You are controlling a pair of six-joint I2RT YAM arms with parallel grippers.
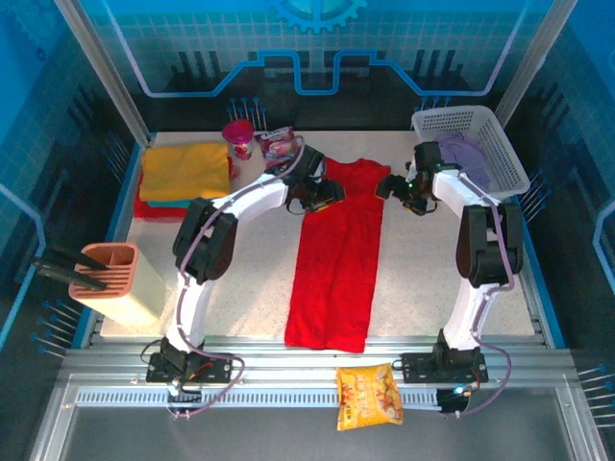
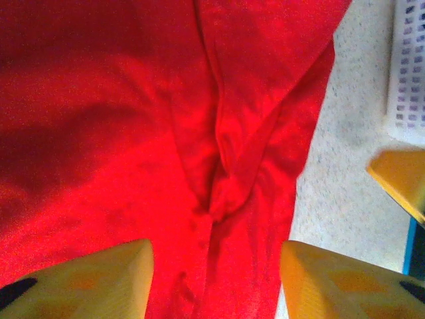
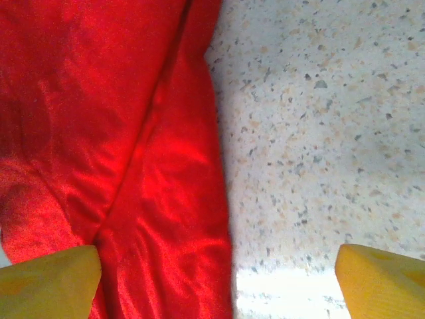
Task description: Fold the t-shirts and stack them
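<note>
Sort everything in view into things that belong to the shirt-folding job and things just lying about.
Job: red shirt, folded lengthwise; yellow shirt, folded, at the far left; lilac shirt, in the basket.
Lying about: snack bag; pink cup; orange holder.

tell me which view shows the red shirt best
Top external: it takes in the whole red shirt, a long strip folded lengthwise. The left wrist view gives a close patch with a crease. The right wrist view gives one edge lying on the table.
</note>
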